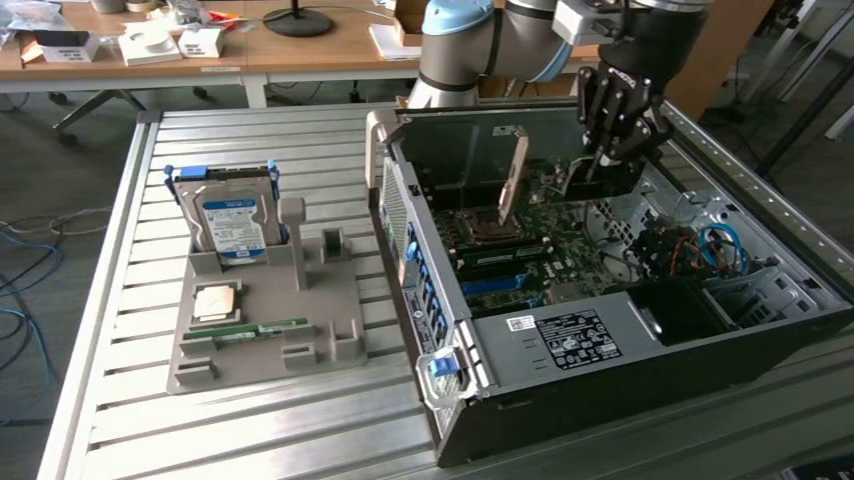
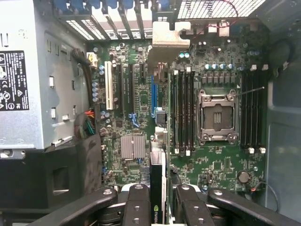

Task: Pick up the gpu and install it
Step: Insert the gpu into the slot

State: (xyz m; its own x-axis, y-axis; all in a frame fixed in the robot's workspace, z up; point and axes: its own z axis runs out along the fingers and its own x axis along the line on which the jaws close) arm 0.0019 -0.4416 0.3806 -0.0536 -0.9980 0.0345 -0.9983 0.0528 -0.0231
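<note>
My gripper hangs inside the open computer case, shut on the gpu, a dark flat card hanging below the fingers just above the motherboard. In the wrist view the gpu shows edge-on between the two black fingers, with a green logo on its edge. It points toward the blue slot and sits apart from the board. The black slots and a white slot lie to one side, and the memory banks and the CPU socket to the other.
A grey fixture on the slatted table at the exterior view's left holds a hard drive, a CPU and a green memory stick. The gpu's metal bracket stands up inside the case. The power supply fills the near end.
</note>
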